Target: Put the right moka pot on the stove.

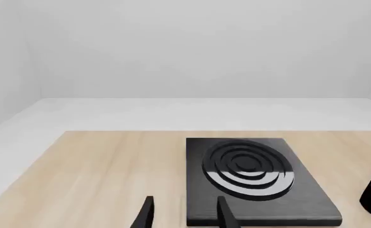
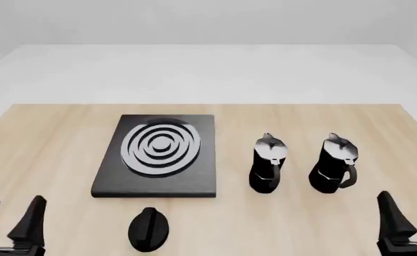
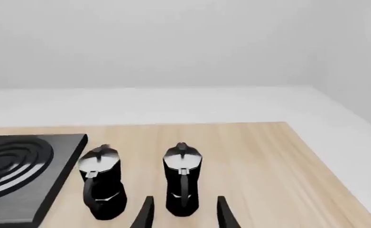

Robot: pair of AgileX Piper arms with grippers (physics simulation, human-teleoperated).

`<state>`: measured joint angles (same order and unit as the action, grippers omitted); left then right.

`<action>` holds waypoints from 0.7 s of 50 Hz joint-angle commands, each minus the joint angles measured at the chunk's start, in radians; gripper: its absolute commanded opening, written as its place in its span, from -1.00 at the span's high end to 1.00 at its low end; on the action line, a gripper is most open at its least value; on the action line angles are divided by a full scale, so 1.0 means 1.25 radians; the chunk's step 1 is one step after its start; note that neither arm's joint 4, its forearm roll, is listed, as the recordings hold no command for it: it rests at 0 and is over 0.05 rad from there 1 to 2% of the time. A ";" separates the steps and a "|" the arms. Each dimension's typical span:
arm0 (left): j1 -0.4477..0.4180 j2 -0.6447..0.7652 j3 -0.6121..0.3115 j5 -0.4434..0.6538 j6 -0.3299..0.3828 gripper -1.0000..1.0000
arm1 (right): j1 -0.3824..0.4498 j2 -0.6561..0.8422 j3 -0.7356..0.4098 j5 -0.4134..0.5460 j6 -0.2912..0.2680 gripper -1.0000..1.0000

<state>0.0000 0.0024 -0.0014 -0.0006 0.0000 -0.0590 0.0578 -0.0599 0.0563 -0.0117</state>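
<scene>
The wooden table (image 2: 52, 138) carries everything. The stove (image 2: 159, 157) lies ahead of the left gripper (image 2: 9, 216), whose fingers stand apart, holding nothing. The right moka pot (image 2: 333, 164) stands upright just ahead of the right gripper (image 3: 182, 211), likewise spread and empty. A slimmer pot (image 2: 267, 162) stands between. A black knob (image 2: 149, 229) lies nearer.

Three cameras, one wooden table (image 2: 52, 160)

We look down from the arms' side; each wrist view faces forward past its claw, both sharing the flat black ring-burner stove (image 1: 255, 180) ahead.
</scene>
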 commanded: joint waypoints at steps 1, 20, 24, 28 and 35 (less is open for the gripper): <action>0.000 0.004 -0.002 -0.001 0.000 -1.00 | 0.028 -0.042 0.010 -0.016 0.008 -1.00; 0.000 0.004 -0.002 -0.001 0.000 -1.00 | 0.021 0.186 -0.115 -0.046 0.018 -1.00; 0.000 0.004 -0.002 -0.001 0.000 -1.00 | 0.016 0.239 -0.118 -0.072 0.019 -1.00; 0.000 0.004 -0.002 -0.001 0.000 -1.00 | -0.001 0.252 -0.138 -0.067 0.017 -1.00; 0.000 0.004 -0.002 -0.001 0.000 -1.00 | 0.014 0.357 -0.144 -0.101 -0.016 -1.00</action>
<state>0.0000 0.0073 -0.0042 -0.0019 0.0001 -0.0474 0.3617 -0.2150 -0.0242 -0.0020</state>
